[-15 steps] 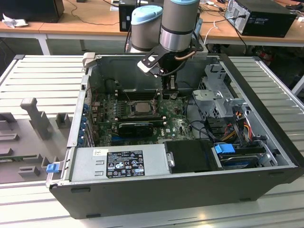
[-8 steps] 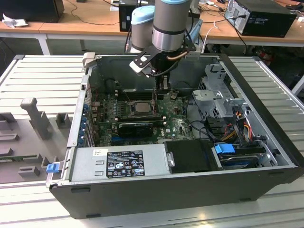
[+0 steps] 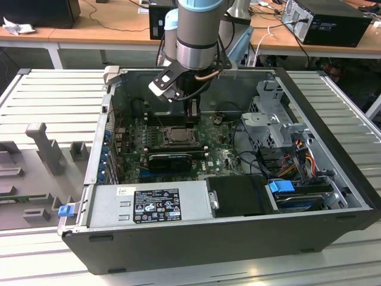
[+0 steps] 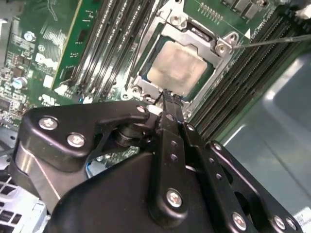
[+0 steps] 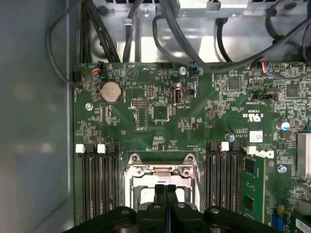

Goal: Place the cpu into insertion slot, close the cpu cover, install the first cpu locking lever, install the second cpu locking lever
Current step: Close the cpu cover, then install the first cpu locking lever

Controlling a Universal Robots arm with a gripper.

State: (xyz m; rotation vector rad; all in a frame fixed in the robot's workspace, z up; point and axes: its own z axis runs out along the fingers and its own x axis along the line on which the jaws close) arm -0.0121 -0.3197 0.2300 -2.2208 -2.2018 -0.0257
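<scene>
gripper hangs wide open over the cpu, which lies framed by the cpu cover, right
No, not wide open: in both wrist views the gripper has its fingers pressed shut together. It does hang over the cpu, which lies framed by the cpu cover.

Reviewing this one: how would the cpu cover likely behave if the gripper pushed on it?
The cpu cover looks like thin sheet metal, so probably stiff and light. It lies flat around the cpu, so a downward push would likely meet firm support, not tip it. Its smooth finish may let the gripper slide.
</scene>
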